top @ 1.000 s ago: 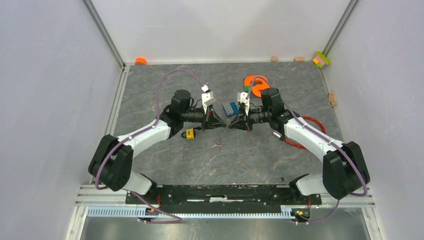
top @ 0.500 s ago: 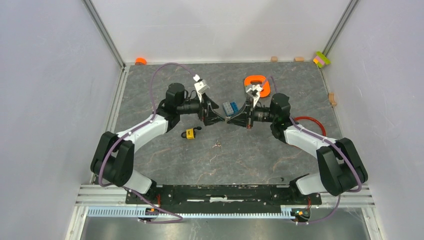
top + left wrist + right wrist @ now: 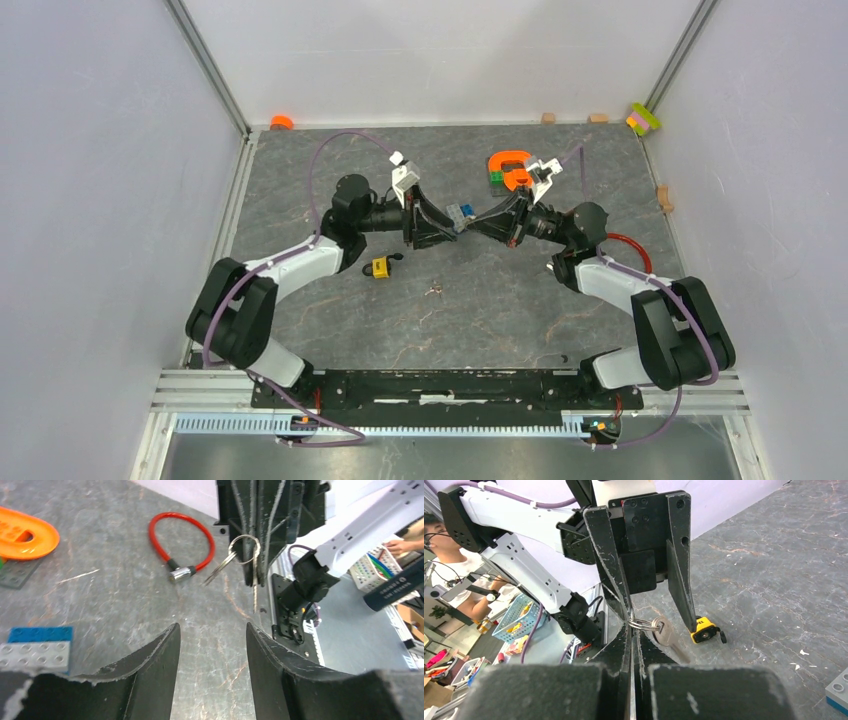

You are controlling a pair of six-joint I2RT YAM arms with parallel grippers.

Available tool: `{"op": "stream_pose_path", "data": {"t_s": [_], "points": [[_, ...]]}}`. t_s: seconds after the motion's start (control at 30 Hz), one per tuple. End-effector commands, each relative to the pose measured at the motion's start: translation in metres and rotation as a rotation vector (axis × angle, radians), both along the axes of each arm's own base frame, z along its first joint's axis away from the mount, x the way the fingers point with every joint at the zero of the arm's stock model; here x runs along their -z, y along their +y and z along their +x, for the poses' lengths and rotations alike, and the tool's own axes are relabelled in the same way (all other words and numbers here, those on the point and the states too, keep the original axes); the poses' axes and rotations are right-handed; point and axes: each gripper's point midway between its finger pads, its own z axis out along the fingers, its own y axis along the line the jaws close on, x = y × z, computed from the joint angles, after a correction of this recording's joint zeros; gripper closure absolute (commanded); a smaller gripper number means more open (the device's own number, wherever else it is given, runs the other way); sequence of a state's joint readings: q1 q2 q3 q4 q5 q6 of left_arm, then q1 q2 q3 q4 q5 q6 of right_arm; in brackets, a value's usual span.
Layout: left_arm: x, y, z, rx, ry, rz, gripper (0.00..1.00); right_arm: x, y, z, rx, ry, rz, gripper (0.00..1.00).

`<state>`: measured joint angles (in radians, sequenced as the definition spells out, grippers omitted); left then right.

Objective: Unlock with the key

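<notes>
My right gripper is shut on the ring of the key, a silver bunch that hangs from its fingertips above the table. In the left wrist view the same key dangles from the right fingers straight ahead. My left gripper faces it tip to tip, open, with nothing between its fingers. In the top view both grippers, left and right, meet mid-table. The small yellow padlock lies on the table below the left wrist and also shows as a padlock beyond the key.
A blue and grey brick lies just behind the fingertips. An orange ring on a dark grey plate sits farther back. The red cable loops by the right arm. A small pale scrap lies nearer. Small blocks line the far wall.
Both wrists have lifted and shifted toward the far side, staying tip to tip. My left gripper's jaws have come open. The right elbow swung right. The padlock has not moved.
</notes>
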<state>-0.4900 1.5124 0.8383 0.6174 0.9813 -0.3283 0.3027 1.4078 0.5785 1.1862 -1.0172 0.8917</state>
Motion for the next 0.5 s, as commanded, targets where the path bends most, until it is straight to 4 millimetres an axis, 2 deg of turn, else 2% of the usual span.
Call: {"op": "stream_pose_path", "data": {"t_s": [0.0, 0.2, 0.47], "points": [[-0.022, -0.012, -0.019, 0.117, -0.038, -0.111, 0.43, -0.015, -0.002, -0.003, 0.009, -0.066, 0.044, 1.0], [-0.035, -0.017, -0.029, 0.195, 0.022, -0.182, 0.49, -0.011, -0.004, -0.002, 0.028, -0.08, 0.019, 1.0], [-0.043, -0.02, -0.03, 0.208, 0.062, -0.209, 0.68, -0.005, -0.004, 0.001, 0.047, -0.086, -0.01, 1.0]]}}
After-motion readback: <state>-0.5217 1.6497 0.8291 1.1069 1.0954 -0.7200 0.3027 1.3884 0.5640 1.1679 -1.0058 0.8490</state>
